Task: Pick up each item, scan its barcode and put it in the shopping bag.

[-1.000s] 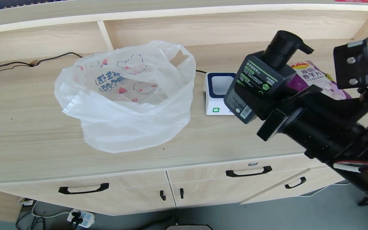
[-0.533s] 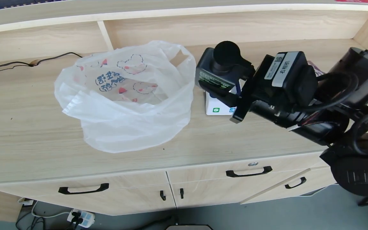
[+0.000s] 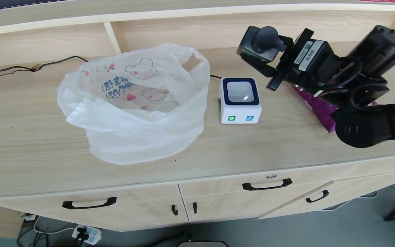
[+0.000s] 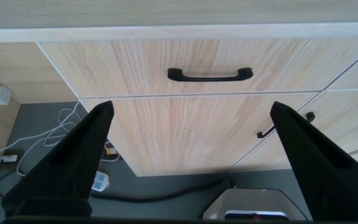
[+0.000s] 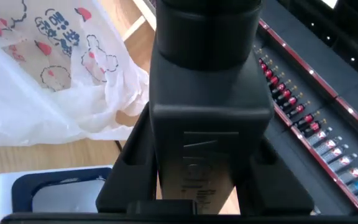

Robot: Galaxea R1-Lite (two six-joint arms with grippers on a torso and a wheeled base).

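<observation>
A black pump bottle hangs tilted in the air behind and to the right of the white barcode scanner, and my right gripper is shut on it. In the right wrist view the bottle sits between the gripper's fingers, with the scanner at the lower left and the shopping bag at the upper left. The white plastic shopping bag lies open on the counter left of the scanner. A purple snack pack lies under the right arm, mostly hidden. My left gripper is open, low in front of the drawers.
The wooden counter has a shelf wall behind it and a black cable at the back left. Drawers with black handles run below the front edge; one handle faces the left gripper.
The right arm carried the bottle from the front right to over the scanner, then lifted it back and to the right. The scanner is uncovered again.
</observation>
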